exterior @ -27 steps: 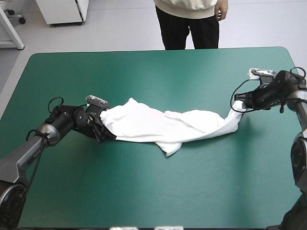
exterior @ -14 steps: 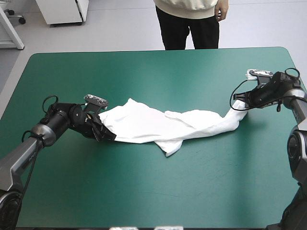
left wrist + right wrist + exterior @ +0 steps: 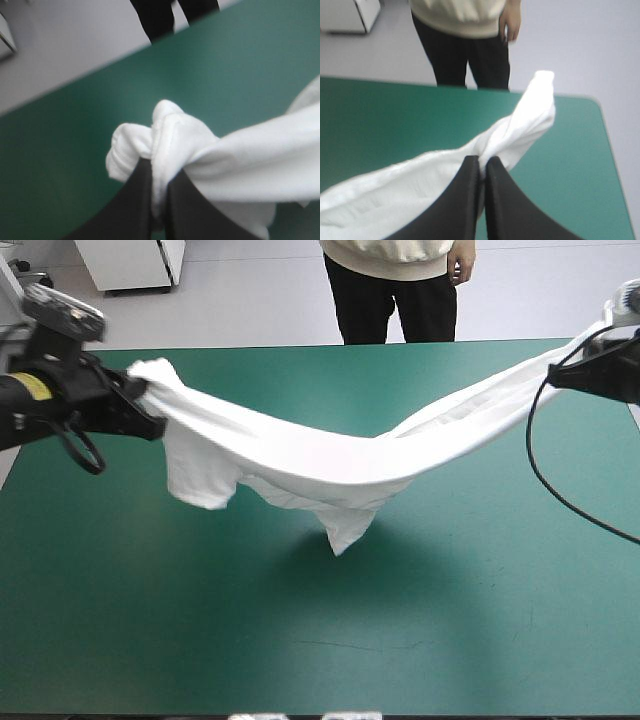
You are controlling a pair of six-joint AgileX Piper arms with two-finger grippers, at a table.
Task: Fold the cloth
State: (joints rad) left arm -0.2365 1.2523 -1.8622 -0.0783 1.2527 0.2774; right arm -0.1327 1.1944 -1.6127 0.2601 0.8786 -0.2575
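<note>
The white T-shirt (image 3: 330,465) hangs in the air between my two raised arms, sagging in the middle above the teal-green table (image 3: 420,640). A sleeve droops near its left end and a point of fabric dangles at the centre. My left gripper (image 3: 140,405) is shut on the T-shirt's left end; in the left wrist view the T-shirt (image 3: 175,145) bunches over the gripper (image 3: 159,172). High at the right, my right gripper (image 3: 560,365) is shut on the other end. The right wrist view shows the T-shirt (image 3: 520,125) pinched at that gripper (image 3: 482,162).
The shirt's shadow lies on the table (image 3: 350,560) under the sagging middle. The table's far edge (image 3: 330,345) runs behind the stretched shirt.
Both arms have risen and spread apart. The T-shirt, earlier lying stretched on the table, now hangs clear of it between the two grippers.
</note>
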